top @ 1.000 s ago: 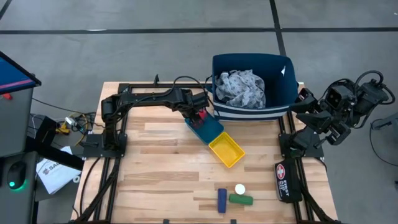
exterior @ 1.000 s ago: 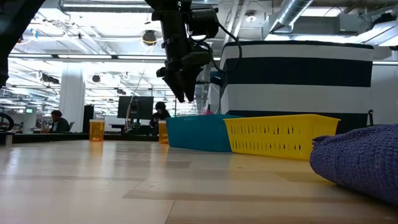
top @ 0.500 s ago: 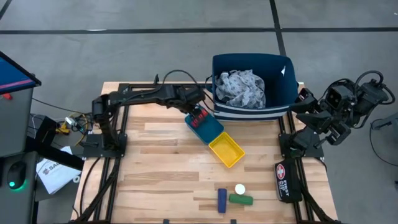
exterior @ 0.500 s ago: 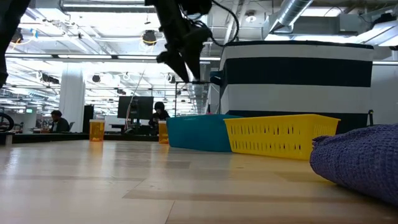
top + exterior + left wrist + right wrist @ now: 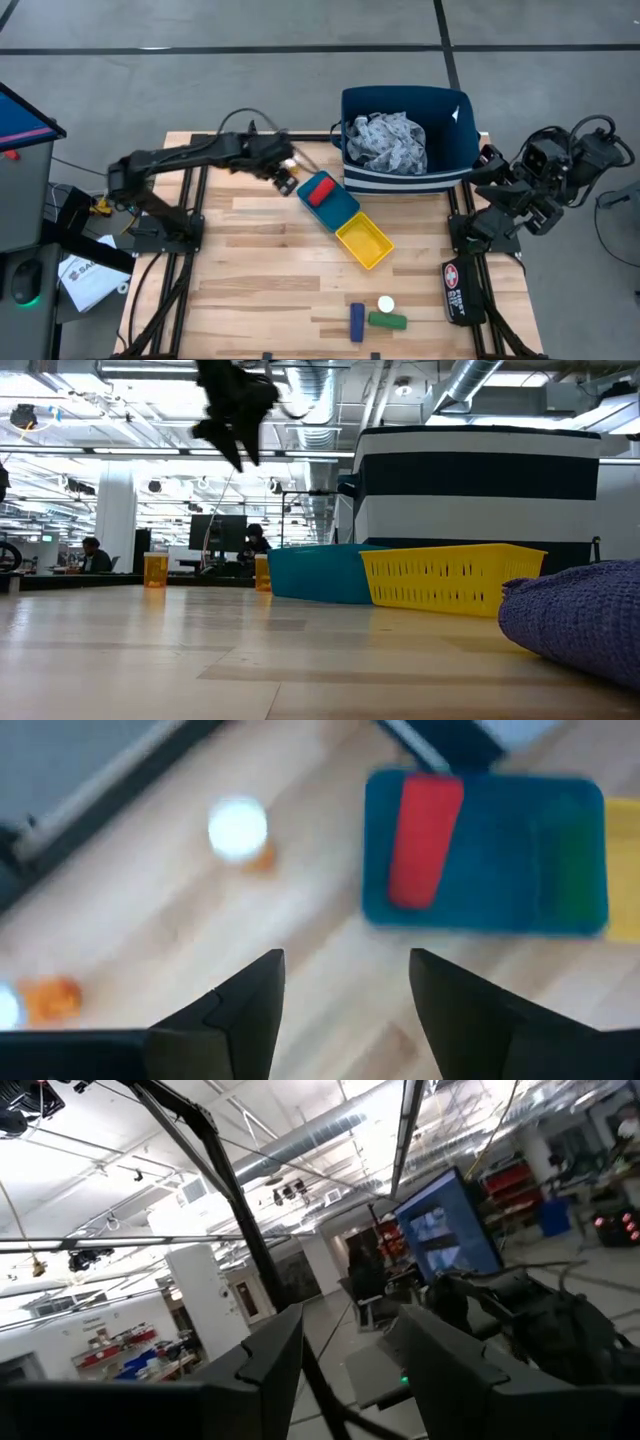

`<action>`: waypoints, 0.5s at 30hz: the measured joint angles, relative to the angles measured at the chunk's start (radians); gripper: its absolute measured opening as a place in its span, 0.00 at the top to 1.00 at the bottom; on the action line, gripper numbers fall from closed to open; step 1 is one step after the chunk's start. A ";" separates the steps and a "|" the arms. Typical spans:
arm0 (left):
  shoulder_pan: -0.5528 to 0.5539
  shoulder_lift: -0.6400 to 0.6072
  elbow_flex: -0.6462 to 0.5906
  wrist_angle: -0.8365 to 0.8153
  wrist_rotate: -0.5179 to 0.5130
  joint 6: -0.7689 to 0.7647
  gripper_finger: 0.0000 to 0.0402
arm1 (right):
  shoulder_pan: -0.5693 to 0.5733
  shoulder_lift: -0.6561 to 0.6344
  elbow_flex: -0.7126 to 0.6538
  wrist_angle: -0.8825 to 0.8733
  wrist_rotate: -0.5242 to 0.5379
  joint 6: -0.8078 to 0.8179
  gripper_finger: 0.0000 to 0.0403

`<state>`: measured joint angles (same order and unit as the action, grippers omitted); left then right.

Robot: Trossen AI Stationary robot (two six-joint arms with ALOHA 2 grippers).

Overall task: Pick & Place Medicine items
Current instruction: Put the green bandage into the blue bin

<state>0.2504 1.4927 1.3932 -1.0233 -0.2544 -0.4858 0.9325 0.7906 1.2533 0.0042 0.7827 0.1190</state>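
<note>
We see the red bottle (image 5: pixel 319 192) lying flat in the blue tray (image 5: pixel 337 209), its long axis running across the tray's width at the end nearer the striped bin (image 5: pixel 405 176). Our left gripper (image 5: pixel 283 180) hangs above the bare wood just beside that tray, fingers parted and holding nothing. The right gripper (image 5: pixel 497 172) waits off the table's right edge, partly open and empty. Near the front edge, the green bottle (image 5: pixel 387 321) lies sideways beside the small blue rolled bandage.

I see two adjoining trays (image 5: pixel 345 220) mid-tabletop (image 5: pixel 260 270), a bottle (image 5: pixel 320 190) in the rear one, bin (image 5: pixel 405 140) behind, three items (image 5: pixel 375 315) near the front edge.
</note>
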 joint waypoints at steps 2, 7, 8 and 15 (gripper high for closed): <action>-0.034 -0.083 -0.088 0.029 0.010 -0.054 0.49 | 0.011 0.001 0.000 -0.025 0.004 0.033 0.60; -0.183 -0.298 -0.288 0.279 0.150 -0.133 0.49 | 0.017 0.003 0.000 -0.090 0.009 0.127 0.60; -0.225 -0.332 -0.318 0.340 0.158 -0.146 0.49 | 0.017 0.002 0.000 -0.114 0.009 0.164 0.60; -0.492 -0.434 -0.392 0.557 0.021 -0.158 0.48 | 0.017 0.002 0.000 -0.469 -0.056 0.705 0.60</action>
<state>-0.2412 1.0592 1.0016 -0.4660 -0.2331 -0.6438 0.9494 0.7925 1.2537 -0.4647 0.7271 0.8237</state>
